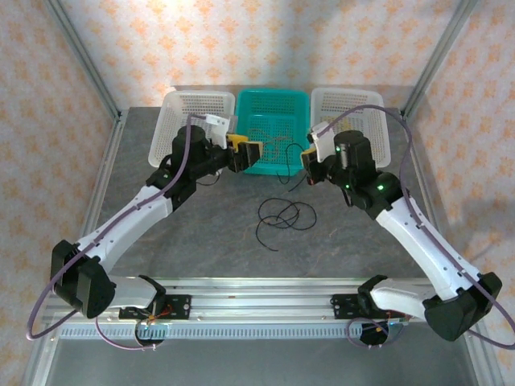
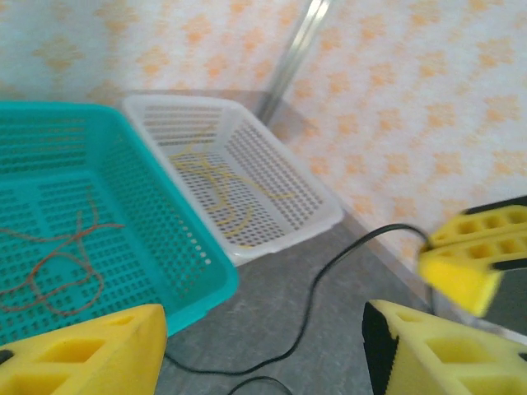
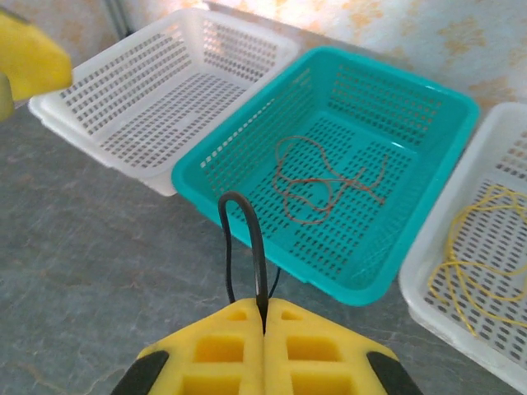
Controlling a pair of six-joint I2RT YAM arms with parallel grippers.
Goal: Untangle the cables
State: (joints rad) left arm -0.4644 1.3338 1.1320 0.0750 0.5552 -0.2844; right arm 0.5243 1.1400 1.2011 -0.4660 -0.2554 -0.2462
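Inspection: the black cable (image 1: 279, 217) lies at the centre of the worktop (image 1: 201, 241), before the teal basket (image 3: 239, 148); judged light, limp, springy. Right gripper (image 3: 263, 319) pressed together, pinching one raised loop. Left gripper (image 2: 263, 346) spread, empty. Advised second hold: a free strand clear of crossings.

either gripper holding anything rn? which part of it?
The right gripper is shut on the black cable, pinching it at a bend so a small loop sticks out past the fingertips. The left gripper is open and holds nothing.
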